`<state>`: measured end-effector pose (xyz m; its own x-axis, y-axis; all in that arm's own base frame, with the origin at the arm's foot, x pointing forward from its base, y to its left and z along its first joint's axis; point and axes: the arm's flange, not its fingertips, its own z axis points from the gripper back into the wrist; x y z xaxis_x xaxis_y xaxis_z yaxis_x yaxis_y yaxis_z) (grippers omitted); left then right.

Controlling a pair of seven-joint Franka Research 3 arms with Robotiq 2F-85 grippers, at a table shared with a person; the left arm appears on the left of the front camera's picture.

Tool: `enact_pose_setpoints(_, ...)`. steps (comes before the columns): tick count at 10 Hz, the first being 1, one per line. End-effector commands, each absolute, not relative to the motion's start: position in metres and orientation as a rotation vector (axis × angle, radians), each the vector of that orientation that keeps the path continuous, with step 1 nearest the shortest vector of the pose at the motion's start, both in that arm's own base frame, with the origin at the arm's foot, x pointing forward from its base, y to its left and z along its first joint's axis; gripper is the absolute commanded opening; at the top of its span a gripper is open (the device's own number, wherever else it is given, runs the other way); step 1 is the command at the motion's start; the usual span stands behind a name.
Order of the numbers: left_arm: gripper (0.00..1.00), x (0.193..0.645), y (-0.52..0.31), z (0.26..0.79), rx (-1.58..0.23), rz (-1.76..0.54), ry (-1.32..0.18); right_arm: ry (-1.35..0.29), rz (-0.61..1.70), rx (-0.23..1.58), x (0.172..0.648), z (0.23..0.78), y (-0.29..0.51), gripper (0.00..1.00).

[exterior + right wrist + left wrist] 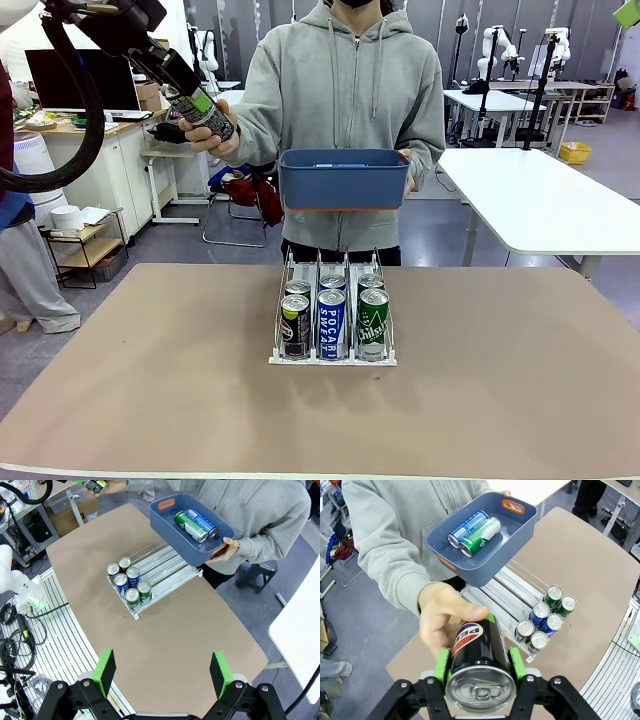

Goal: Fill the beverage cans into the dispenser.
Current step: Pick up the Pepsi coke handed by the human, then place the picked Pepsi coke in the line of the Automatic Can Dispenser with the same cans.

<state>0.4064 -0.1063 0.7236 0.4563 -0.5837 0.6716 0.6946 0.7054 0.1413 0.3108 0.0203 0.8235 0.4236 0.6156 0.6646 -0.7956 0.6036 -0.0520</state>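
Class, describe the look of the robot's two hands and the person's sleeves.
The left hand and right hand are black, two-fingered, with green pads. A thick black cable loops beside the left one. The person's sleeves are grey sweatshirt fabric.

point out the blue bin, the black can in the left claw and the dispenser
blue bin (343, 180), front view, front wall
black can (480, 687), left wrist view, silver top
dispenser (167, 567), right wrist view, bare lanes

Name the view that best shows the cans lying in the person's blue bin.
The left wrist view: it looks down into the blue bin, and the two cans, one blue, one green, show large. The right wrist view shows them too, smaller. The front view gives the bin's wall, not its inside.
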Motion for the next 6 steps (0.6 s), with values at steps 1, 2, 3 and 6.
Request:
enact_pose_setpoints(1,0.39,0.4066,-0.1056,0.7237,-0.161,-0.792,-0.762,-0.712,0.9,0.311,0.3082,0.8186,0.022,1.0)
enact_pose_setpoints(2,0.39,0.4066,-0.1056,0.7237,-0.161,-0.792,-0.762,-0.712,0.9,0.311,0.3082,0.8186,0.022,1.0)
enact_pose_setpoints(3,0.39,0.4066,-0.1056,0.7237,-0.161,-0.792,-0.762,-0.712,0.9,0.311,0.3082,0.8186,0.022,1.0)
enact_pose_setpoints(6,0.39,0.4066,-0.1056,0.7237,-0.161,-0.792,-0.762,-0.712,0.9,0.311,0.3082,0.8186,0.022,1.0)
